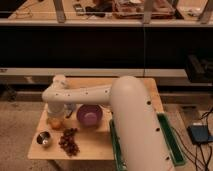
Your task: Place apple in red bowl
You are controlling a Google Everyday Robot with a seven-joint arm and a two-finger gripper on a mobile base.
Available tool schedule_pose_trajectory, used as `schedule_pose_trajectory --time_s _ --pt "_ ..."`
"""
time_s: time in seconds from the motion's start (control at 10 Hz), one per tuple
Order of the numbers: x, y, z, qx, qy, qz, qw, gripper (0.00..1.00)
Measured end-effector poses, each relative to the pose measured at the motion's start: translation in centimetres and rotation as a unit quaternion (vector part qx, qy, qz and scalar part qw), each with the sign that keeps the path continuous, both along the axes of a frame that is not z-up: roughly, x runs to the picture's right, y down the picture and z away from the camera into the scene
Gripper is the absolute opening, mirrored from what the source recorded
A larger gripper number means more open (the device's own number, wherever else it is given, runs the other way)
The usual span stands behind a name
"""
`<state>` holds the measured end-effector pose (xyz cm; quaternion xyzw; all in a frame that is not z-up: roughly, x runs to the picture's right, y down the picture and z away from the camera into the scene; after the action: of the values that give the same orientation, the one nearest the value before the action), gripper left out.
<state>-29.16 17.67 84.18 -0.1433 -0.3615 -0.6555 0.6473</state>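
The apple (56, 123), small and yellow-orange, sits on the left part of the wooden table (95, 145). My white arm reaches across the table from the right. The gripper (56, 113) hangs straight down over the apple, right at its top, and covers part of it. The red bowl is not in sight; the arm may hide it. A purple bowl (89, 115) stands just right of the apple.
A small steel cup (44, 139) stands at the front left. A dark bunch of grapes (69, 142) lies beside it. A green bin (172, 147) runs along the table's right side. A dark counter rises behind the table.
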Motion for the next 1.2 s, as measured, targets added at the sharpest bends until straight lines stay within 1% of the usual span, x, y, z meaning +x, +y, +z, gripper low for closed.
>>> schedule_pose_trajectory --time_s 0.2,0.3,0.5,0.6,0.7,0.8,0.9,1.0,1.1,1.2 --pt "0.3 0.3 -0.2 -0.002 -0.007 0.003 1.0000 0.03" --pt "0.4 0.0 -0.7 -0.002 -0.010 0.003 0.9999 0.00" --pt "1.3 -2.2 -2.7 0.006 -0.019 0.014 0.9997 0.00" --pt "1.8 -3.8 -4.2 0.012 -0.025 0.018 0.9995 0.00" --pt "2.6 -6.2 -6.2 0.019 -0.030 0.025 0.9991 0.00" --pt "3.4 -8.3 -7.6 0.024 -0.032 0.032 0.9987 0.00" --pt "4.4 -10.2 -8.6 0.027 -0.032 0.040 0.9983 0.00" --pt "6.1 -13.1 -9.6 0.031 -0.030 0.055 0.9975 0.00" --pt "7.9 -16.1 -10.0 0.038 -0.024 0.069 0.9966 0.00" --pt "9.4 -18.5 -10.3 0.043 -0.019 0.078 0.9958 0.00"
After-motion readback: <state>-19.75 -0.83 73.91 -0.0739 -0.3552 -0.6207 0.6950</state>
